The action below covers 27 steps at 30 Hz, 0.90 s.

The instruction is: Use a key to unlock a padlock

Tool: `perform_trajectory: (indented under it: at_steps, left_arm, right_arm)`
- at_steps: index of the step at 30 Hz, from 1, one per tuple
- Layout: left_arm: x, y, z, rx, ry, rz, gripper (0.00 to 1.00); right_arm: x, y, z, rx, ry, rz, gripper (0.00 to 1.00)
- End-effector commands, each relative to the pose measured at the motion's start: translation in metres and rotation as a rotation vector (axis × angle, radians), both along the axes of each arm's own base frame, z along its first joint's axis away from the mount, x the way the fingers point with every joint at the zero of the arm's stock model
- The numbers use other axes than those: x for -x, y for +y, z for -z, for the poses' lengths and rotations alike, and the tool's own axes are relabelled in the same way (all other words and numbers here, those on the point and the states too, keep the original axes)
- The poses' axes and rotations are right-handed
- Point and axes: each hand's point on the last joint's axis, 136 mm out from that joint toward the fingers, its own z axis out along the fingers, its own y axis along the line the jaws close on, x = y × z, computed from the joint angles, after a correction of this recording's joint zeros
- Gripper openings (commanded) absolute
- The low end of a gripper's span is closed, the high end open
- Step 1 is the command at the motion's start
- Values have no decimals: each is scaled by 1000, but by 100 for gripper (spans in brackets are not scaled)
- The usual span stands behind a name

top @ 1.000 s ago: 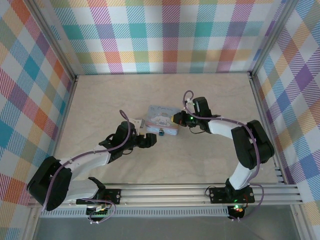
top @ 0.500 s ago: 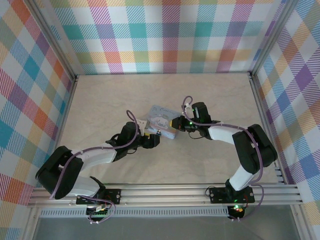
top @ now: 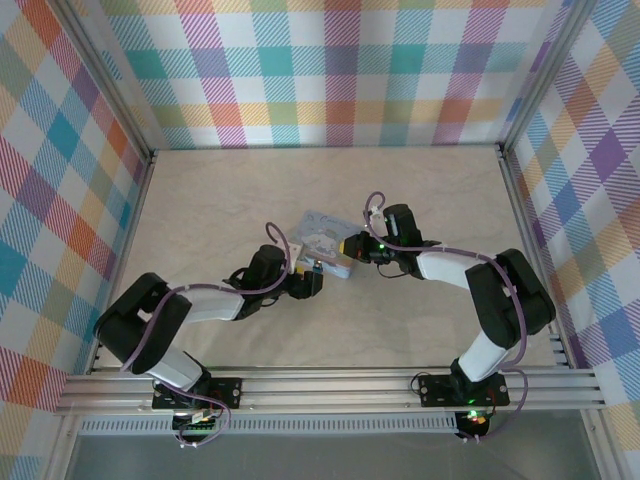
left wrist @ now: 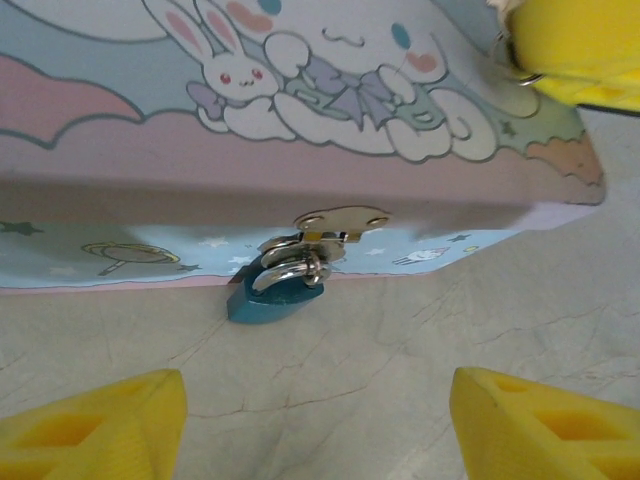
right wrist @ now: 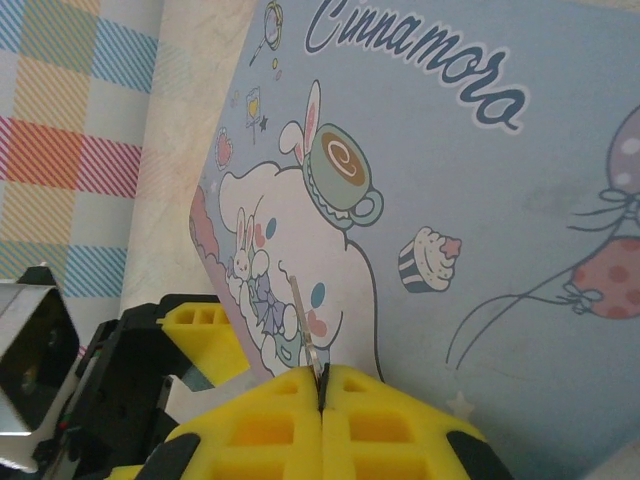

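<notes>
Left wrist view gives us the left jaws standing wide apart, their yellow pads low at either side with bare counter between them. Ahead of the gap, a little left of its middle and clear of both pads, the blue padlock is hooked by its shackle through the hasp of the cartoon tin box. Right wrist view shows us the right jaws pressed together on the key, its thin blade sticking out ahead of them over the box lid.

Black-and-white arms — purple cables — yellow claw pads.
</notes>
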Motion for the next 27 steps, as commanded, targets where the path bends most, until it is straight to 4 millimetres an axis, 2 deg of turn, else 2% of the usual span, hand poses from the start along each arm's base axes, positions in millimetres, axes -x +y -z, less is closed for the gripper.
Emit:
perform_trajectory:
  at_steps: [1, 20, 27]
  left_arm:
    - [-8, -15, -8, 24, -48, 47, 69]
    - [-23, -28, 6, 9, -44, 60, 63]
    - [-22, -34, 10, 26, -19, 77, 56]
  right_arm:
    - [21, -10, 32, 93, 111, -7, 1]
    - [21, -9, 30, 84, 105, -17, 0]
    - [22, -8, 30, 79, 102, -19, 0]
